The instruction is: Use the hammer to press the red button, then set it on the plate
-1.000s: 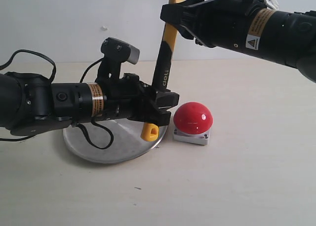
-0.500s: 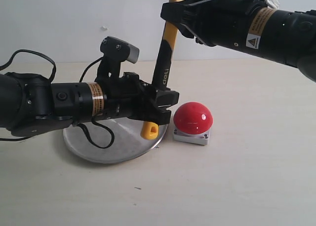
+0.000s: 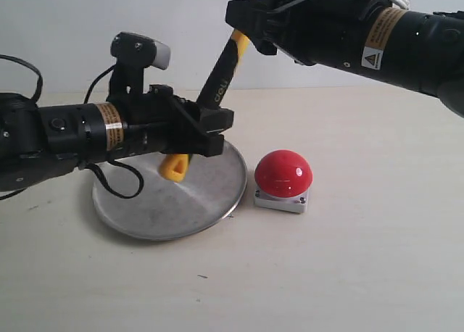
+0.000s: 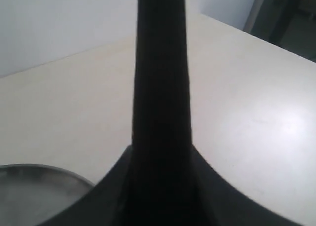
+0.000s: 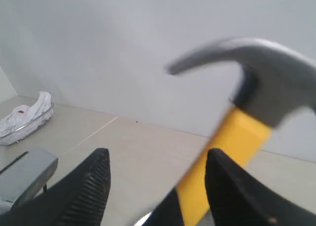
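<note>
The hammer [image 3: 221, 75] hangs tilted in the air, its yellow looped end just above the plate [image 3: 188, 201] and its head up at the top edge of the exterior view. My left gripper [image 3: 214, 125] is shut on the black lower handle [image 4: 160, 88], which fills the middle of the left wrist view. My right gripper [image 3: 250, 17] stands open beside the upper yellow shaft, not clamping it; the steel head [image 5: 261, 73] shows past its fingers. The red button [image 3: 283, 172] sits on the table right of the plate, with nothing touching it.
The left arm's grey wrist camera [image 3: 141, 49] sticks up behind the hammer. A white crumpled object [image 5: 27, 117] lies far off by the wall. The right arm [image 3: 384, 42] spans the upper right above the button.
My left arm has swung left and slightly up with the hammer, tilting it so the looped end moved from beside the button to over the plate. The right gripper stayed up by the head.
</note>
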You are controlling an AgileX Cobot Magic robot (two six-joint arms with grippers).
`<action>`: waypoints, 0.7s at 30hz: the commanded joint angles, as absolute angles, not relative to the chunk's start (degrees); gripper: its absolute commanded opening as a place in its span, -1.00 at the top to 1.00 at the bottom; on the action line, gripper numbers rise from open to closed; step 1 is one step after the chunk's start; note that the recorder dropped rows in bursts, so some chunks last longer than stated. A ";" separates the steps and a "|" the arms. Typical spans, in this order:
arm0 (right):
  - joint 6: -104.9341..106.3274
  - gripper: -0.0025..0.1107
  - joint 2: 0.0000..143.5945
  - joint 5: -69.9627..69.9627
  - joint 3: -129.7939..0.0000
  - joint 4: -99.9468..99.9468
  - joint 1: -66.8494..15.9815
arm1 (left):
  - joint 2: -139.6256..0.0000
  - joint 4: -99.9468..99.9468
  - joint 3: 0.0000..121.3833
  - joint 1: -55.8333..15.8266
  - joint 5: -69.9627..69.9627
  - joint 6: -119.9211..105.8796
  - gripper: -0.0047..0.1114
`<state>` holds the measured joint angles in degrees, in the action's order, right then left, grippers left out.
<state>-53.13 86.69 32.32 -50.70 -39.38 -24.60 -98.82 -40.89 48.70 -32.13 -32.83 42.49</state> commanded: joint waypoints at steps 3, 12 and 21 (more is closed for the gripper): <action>-50.63 -0.05 85.96 28.66 -51.84 -39.72 -24.68 | -96.23 -37.12 43.62 -25.51 -43.01 41.77 0.92; -47.30 -0.04 85.65 28.15 -51.88 -39.60 -24.68 | -95.63 -38.23 38.84 -15.37 -51.95 42.52 0.92; -34.48 0.69 71.45 19.56 -45.93 -39.71 -24.68 | -91.29 -44.11 38.71 -19.76 -43.60 43.71 0.92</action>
<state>-38.55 76.99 21.48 -48.98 -39.61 -24.60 -93.73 -44.65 38.48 -17.93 -42.93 44.02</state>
